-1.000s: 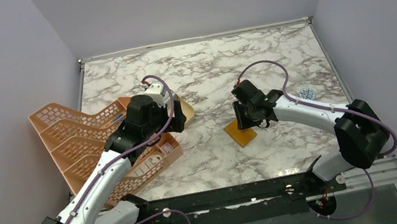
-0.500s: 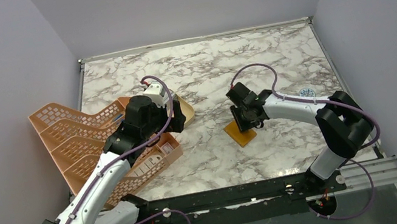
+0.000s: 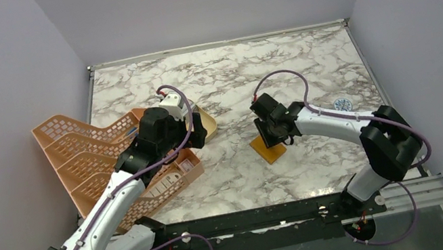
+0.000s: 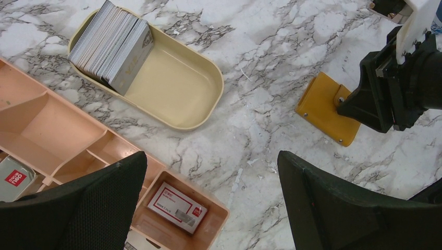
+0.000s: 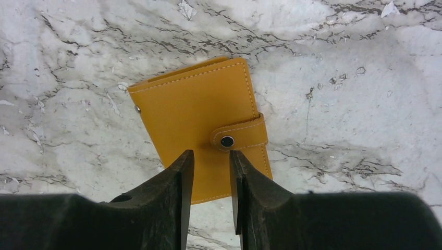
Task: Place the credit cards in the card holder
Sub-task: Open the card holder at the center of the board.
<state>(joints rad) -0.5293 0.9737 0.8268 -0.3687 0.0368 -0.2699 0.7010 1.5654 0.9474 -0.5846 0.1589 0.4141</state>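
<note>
The right gripper [image 5: 211,156] hung low over the closed card holder [image 5: 198,114], its fingers drawn to a narrow slit and gripping nothing, on the marble table [image 3: 224,76]. The holder lay flat near the table's middle with its snap strap [image 5: 240,136] fastened. The credit cards [image 4: 112,44] stood packed on edge at one end of a tan dish [image 4: 182,88], well apart from the holder. Above them the left gripper [image 4: 211,156] hovered with its fingers spread wide and empty.

The step in hand appeared to be unfastening the holder. Doing it well likely meant catching the strap's free edge with one fingertip while pressing the body down, since the leather could slide on the smooth stone.

In view were one holder, one dish, one peach rack [image 4: 47,125] and two grippers. The cards were stacked too densely to count.
</note>
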